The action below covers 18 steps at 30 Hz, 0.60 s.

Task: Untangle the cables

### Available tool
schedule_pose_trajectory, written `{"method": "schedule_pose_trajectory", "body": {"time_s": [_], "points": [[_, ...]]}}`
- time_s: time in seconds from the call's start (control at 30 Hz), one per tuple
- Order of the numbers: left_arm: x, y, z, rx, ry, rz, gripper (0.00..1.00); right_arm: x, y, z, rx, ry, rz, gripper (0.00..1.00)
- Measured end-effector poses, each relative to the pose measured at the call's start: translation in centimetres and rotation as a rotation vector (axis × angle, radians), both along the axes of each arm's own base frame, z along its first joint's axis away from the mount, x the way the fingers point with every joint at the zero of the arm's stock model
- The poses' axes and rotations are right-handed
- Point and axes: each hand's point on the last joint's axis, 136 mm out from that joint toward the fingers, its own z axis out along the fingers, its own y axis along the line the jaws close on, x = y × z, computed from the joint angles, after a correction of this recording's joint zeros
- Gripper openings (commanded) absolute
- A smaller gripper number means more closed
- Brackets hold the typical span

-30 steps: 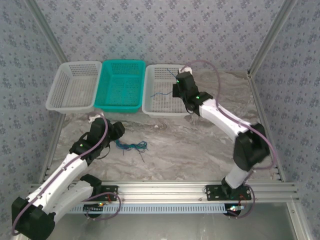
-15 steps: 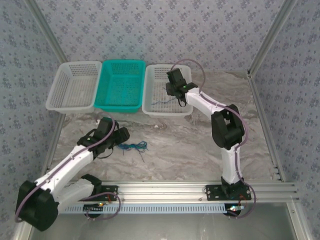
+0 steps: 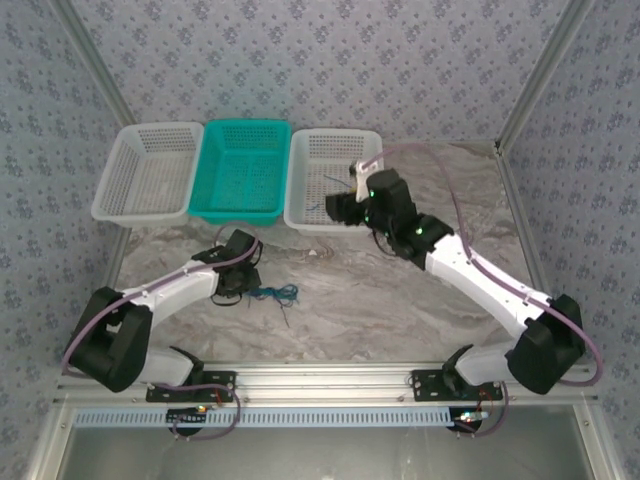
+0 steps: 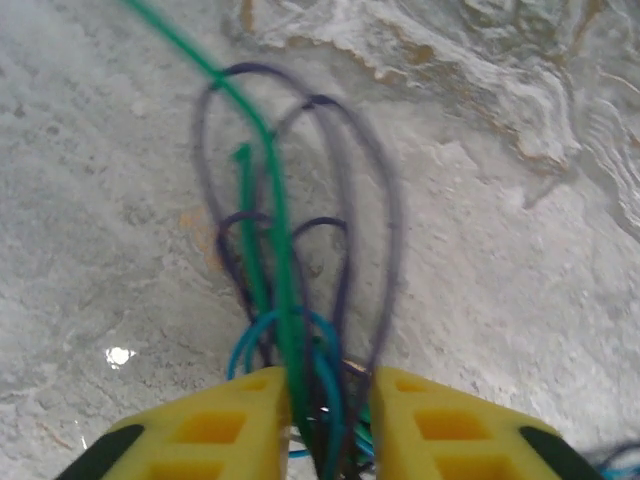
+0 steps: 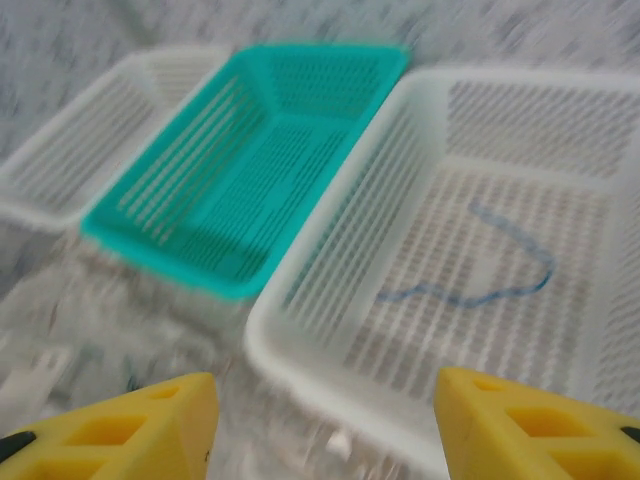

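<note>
On the marble tabletop [image 4: 500,260] the left gripper [image 4: 330,425] stands narrow, apparently pinching the tangled cables [image 4: 288,300]; the right gripper [image 5: 325,420], spread wide and empty, hovers near the white basket [image 5: 330,250] holding one blue cable [image 5: 480,290]

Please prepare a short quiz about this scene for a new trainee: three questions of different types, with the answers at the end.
1. True or false: a blue cable lies inside the right white basket.
2. The left end effector is closed on: A) the tangled cables, B) a basket rim, C) nothing.
3. Fill in: the right end effector is ___ (open or shut).
Key: 1 true; 2 A; 3 open.
</note>
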Motion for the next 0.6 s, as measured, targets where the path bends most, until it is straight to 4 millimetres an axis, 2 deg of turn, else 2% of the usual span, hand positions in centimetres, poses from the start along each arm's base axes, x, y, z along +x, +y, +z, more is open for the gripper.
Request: {"method": "schedule_pose_trajectory", "body": {"time_s": [0.07, 0.17, 0.27, 0.43, 0.6], "points": [[0.0, 0.1, -0.1, 0.005, 0.001, 0.004, 0.00, -1.8, 0.8, -3.0, -0.017, 0.061, 0.048, 0.65], [0.1, -0.1, -0.1, 0.004, -0.007, -0.003, 0.00, -4.3, 1.3, -7.5, -0.064, 0.152, 0.101, 0.66], [0.5, -0.7, 0.6, -0.022, -0.037, -0.030, 0.00, -5.9, 2.3, -9.4, -0.085, 0.205, 0.160, 0.66], [1.1, -2.2, 3.5, -0.119, -0.170, -0.095, 0.00, -8.4, 5.3, -11.8, -0.145, 0.221, 0.328, 0.61], [1.6, -2.8, 5.0, -0.144, -0.231, -0.124, 0.00, -11.3, 8.1, -17.6, -0.248, 0.319, 0.536, 0.58]]}}
